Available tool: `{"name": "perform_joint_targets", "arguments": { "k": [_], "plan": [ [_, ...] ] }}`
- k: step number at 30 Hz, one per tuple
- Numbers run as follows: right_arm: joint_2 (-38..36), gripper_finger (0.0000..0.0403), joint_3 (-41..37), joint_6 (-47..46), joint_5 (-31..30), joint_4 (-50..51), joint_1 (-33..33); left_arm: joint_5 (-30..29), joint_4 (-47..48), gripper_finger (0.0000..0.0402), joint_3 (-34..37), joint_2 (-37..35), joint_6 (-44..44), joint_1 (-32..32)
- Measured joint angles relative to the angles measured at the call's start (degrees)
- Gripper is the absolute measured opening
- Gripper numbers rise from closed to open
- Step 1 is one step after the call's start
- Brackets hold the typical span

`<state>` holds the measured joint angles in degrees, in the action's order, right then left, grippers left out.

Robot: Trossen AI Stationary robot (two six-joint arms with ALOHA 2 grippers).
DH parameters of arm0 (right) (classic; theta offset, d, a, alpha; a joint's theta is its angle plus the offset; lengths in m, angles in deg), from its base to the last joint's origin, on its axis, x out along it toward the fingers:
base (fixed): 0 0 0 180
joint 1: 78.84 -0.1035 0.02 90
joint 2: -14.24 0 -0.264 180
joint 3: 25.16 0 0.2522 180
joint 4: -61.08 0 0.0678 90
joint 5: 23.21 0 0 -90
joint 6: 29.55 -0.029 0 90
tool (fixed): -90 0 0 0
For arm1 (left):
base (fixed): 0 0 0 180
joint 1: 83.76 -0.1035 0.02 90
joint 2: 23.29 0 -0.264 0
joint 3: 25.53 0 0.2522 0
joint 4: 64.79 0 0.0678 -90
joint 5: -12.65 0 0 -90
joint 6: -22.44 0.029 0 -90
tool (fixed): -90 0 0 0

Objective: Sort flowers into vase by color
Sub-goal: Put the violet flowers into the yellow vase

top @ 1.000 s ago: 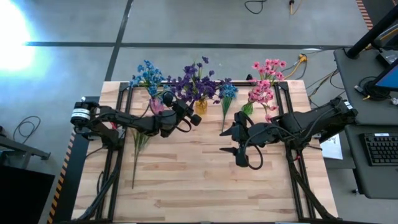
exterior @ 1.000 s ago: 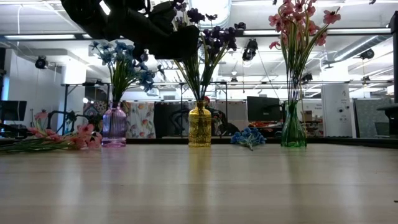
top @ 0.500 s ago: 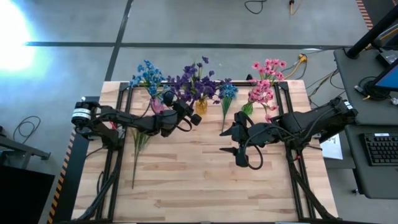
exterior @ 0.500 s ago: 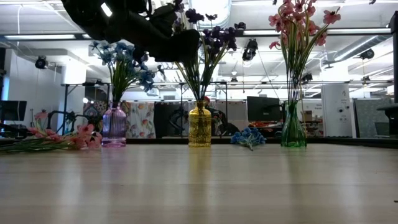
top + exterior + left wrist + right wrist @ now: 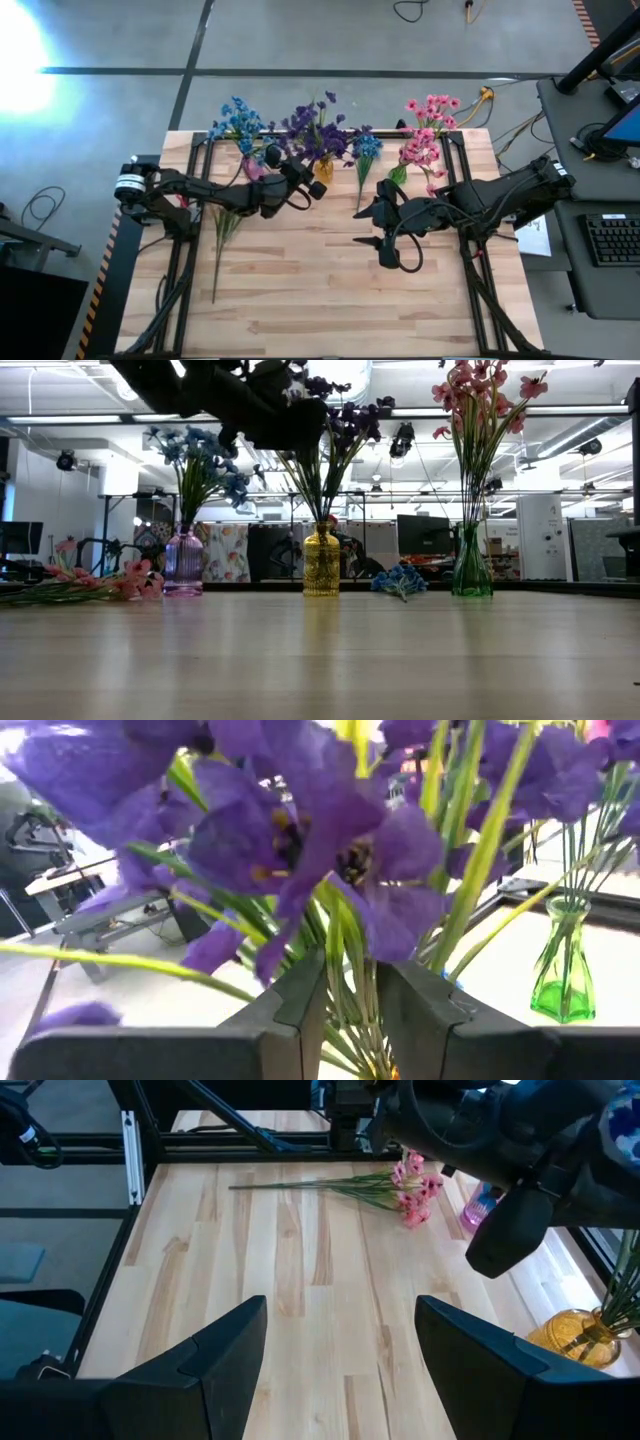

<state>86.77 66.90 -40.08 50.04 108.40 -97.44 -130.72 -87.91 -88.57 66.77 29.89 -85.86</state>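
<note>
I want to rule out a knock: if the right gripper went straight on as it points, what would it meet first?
Probably nothing near: the right gripper is open over bare table. Farther along lie the pink flowers; depth is unclear.

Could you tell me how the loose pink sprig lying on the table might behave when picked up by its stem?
The pink sprig has a long thin stem, so it would probably droop at the blossom end. It looks light, likely shifting easily if nudged. Lying flat on the table, its stem could be awkward to pinch.

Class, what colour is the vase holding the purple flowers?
Yellow vase, clearest in the low view.
</note>
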Motion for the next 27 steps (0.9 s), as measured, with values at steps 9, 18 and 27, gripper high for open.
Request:
{"name": "perform_joint_targets", "arguments": {
  "k": [9, 18, 27],
  "plan": [
    [0.00, 0.0247, -0.06, 0.01, -0.03, -0.02, 0.00, -0.03, 5.69, 0.0077, -3.53, 2.81, -0.64, -0.28],
    [0.00, 0.0247, -0.13, -0.39, -0.17, 0.00, 0.00, -0.05, 5.68, 0.0077, -3.61, 4.15, -2.61, -0.27],
    [0.00, 0.0247, -0.54, -0.39, -0.17, 0.00, 0.00, -0.17, 5.53, 0.0077, -3.60, 3.87, -2.61, -0.27]
  ]
}}
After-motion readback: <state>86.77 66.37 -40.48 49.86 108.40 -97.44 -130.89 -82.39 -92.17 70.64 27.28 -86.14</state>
